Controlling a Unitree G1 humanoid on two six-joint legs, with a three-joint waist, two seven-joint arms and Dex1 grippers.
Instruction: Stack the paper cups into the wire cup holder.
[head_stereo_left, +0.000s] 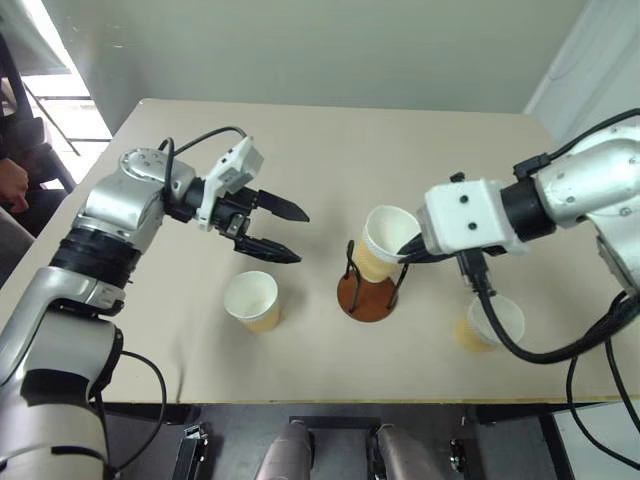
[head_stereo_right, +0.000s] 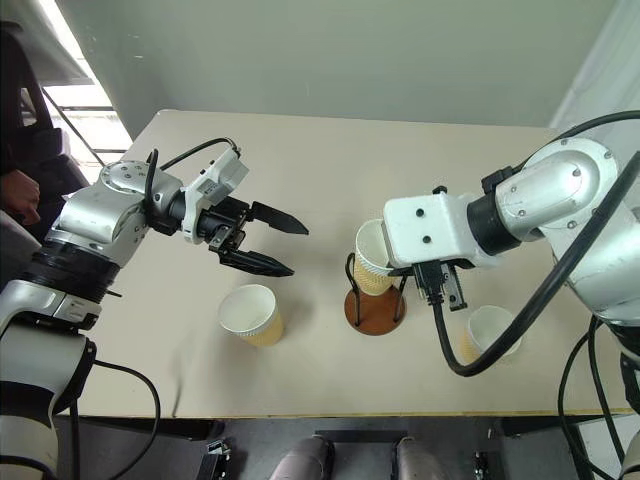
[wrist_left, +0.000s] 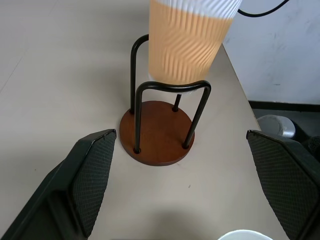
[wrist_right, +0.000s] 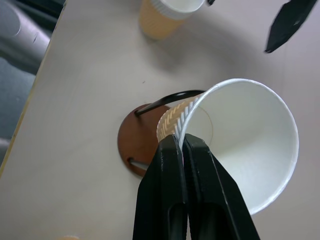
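While right fingers (wrist_right: 182, 145) pinch cup (wrist_right: 250, 155) above holder (head_stereo_left: 367, 296), left fingers (head_stereo_left: 285, 230) wide, spare cups (head_stereo_left: 253, 300) flanking.

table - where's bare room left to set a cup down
The table's far half, beyond both grippers, is bare. Crowded near the front edge: loose cup, wire cup holder with the right gripper's cup over it, another cup.
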